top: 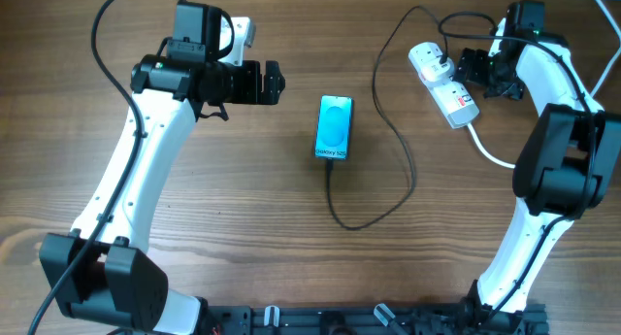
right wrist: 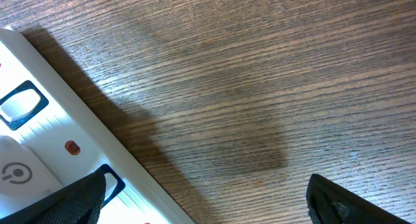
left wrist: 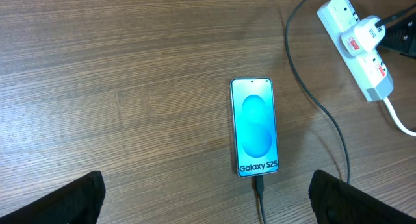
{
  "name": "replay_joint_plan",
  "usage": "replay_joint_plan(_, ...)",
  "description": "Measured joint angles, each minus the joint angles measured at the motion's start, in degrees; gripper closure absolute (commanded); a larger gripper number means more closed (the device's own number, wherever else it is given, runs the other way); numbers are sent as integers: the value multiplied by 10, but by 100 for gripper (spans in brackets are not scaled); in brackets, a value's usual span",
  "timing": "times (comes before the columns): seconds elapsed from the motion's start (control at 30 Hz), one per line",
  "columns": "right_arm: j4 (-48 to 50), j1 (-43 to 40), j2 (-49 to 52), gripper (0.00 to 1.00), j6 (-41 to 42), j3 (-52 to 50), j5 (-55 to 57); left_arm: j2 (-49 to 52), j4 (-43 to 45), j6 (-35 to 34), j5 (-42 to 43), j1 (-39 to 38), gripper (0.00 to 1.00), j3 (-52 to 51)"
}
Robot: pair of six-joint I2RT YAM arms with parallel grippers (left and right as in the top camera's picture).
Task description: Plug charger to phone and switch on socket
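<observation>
Phone lay face up in the middle of the counter, cyan screen lit, with dark "Galaxy S25" lettering at the end where the charger was plugged in. Socket sat well apart, rightward. Left fingers spread wide, empty. Right fingers were wide too, one tip at the socket's edge, gripping nothing.

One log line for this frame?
charger plug in Galaxy S25 phone | left hand open beside phone | right hand open at power strip
</observation>
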Motion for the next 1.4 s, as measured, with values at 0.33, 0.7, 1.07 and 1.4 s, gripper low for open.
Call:
replay_joint_plan(0.33,-10,0,0,0,-15,0,-23,0,0,0,0,0,0,0)
replay_joint_plan(0.7,-82,16,-98,0,22,-10,-7,0,0,0,0,0,0,0)
replay_joint_plan(1.07,-186,69,-431,0,52,-115,40,0,0,0,-4,0,0,0)
replay_joint_plan(1.4,-212,109,-732,0,127,-306,57,0,0,0,-8,0,0,0)
